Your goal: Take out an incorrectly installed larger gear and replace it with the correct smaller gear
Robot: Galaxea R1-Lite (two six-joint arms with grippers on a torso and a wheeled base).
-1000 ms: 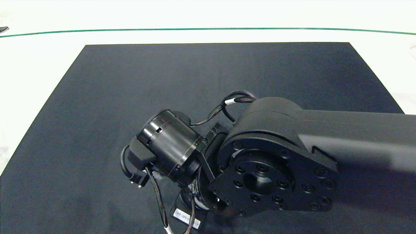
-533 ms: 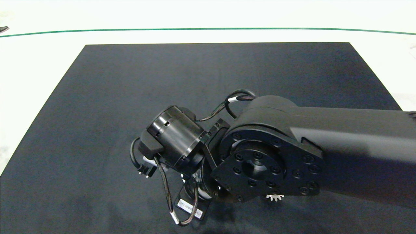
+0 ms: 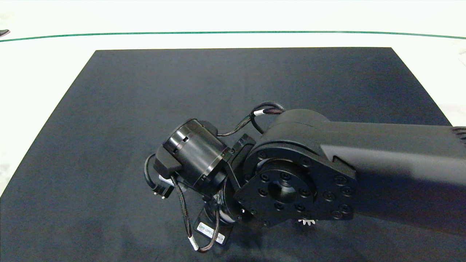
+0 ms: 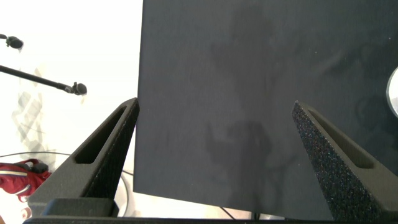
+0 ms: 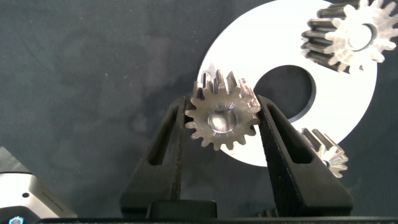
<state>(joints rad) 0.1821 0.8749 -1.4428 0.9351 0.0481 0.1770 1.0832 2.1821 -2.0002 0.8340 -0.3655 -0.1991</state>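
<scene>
Right gripper (image 5: 221, 121): we clamp a silver toothed metal gear (image 5: 222, 118) between its fingers.
Technique: we keep the gear's bore level, above the white ring plate (image 5: 323, 124).
Left gripper (image 4: 214, 134): spread wide, empty.

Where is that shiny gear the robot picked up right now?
In the right wrist view, the gear sits clamped between the right claw's two fingers, held over the edge of the white ring plate on the black mat.

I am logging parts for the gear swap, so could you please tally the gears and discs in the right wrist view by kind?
Silver gears: 3 (held gear in the right end effector, gear on the disc, gear at the disc's edge)
White disc: 1
Total: 4
</scene>
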